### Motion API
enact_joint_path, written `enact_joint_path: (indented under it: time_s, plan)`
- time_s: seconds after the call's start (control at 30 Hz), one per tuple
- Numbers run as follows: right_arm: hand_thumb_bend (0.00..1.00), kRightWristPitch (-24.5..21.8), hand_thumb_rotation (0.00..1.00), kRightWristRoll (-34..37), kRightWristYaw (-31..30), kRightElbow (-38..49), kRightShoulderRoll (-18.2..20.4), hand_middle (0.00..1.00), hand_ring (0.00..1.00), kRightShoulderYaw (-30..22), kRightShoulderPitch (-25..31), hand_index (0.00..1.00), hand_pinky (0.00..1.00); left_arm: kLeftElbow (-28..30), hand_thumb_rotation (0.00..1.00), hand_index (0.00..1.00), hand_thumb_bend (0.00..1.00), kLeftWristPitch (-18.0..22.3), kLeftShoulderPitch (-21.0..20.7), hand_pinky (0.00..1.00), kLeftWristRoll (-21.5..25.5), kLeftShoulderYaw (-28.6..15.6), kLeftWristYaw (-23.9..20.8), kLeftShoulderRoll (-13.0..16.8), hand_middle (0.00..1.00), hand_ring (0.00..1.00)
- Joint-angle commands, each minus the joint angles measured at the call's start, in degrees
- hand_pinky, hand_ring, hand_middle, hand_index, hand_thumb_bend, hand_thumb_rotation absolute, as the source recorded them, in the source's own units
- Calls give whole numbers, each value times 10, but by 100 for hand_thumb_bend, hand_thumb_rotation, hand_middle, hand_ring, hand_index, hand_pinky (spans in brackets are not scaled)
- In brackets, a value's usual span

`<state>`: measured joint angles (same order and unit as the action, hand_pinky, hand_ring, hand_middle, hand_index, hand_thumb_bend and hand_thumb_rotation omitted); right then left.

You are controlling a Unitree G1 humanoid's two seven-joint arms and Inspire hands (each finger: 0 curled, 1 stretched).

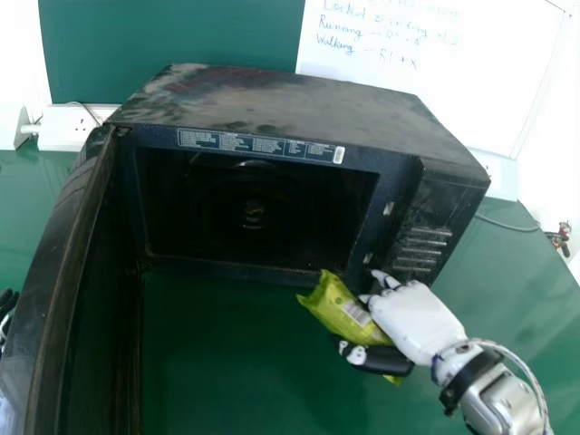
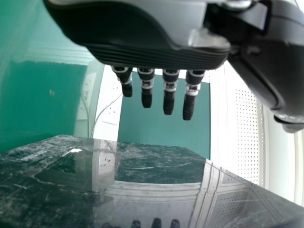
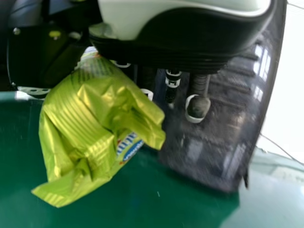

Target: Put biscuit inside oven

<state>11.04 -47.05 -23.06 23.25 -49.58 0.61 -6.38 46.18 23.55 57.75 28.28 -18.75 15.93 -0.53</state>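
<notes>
In the head view, the big black oven (image 1: 299,100) sits on the green desk (image 1: 227,362) with its door (image 1: 54,272) wide open. The right robot hand (image 1: 419,322) has the shiny green biscuit packet (image 1: 340,308) squeezed between its thumb and fingers. The packet is outside the oven, in front of the low corner of its opening near the buttons side. A bit of the left robot hand (image 1: 7,304) peeks in at the left edge, beside the door.

In the left wrist view, the left robot hand's fingers are straight, with gaps between them.

In the right wrist view, the packet is crinkly and tilted, pinched by the right robot hand.
</notes>
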Motion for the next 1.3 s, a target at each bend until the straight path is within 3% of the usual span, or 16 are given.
enact_joint_path:
  time_s: [0.0, 0.27, 0.77, 1.27]
  plan:
    - [49, 7, 4, 4, -1, 4, 10, 0, 0, 10, -19, 48, 0, -2, 100, 81, 100, 4, -1, 88, 6, 4, 5, -1, 85, 79]
    - [49, 5, 4, 14, -12, -9, 50, 0, 0, 38, -67, 47, 0, 0, 100, 81, 100, 3, 8, 89, 9, 9, 10, -7, 85, 79]
    - [49, -9, 4, -3, -6, -49, 135, 0, 0, 92, -152, 47, 0, -10, 100, 80, 100, 23, 11, 76, 12, 15, 31, -14, 82, 78]
    - [49, -48, 4, 7, -18, -112, 195, 0, 0, 123, -237, 47, 0, -13, 90, 78, 100, 28, 19, 75, 10, 17, 36, -18, 82, 76]
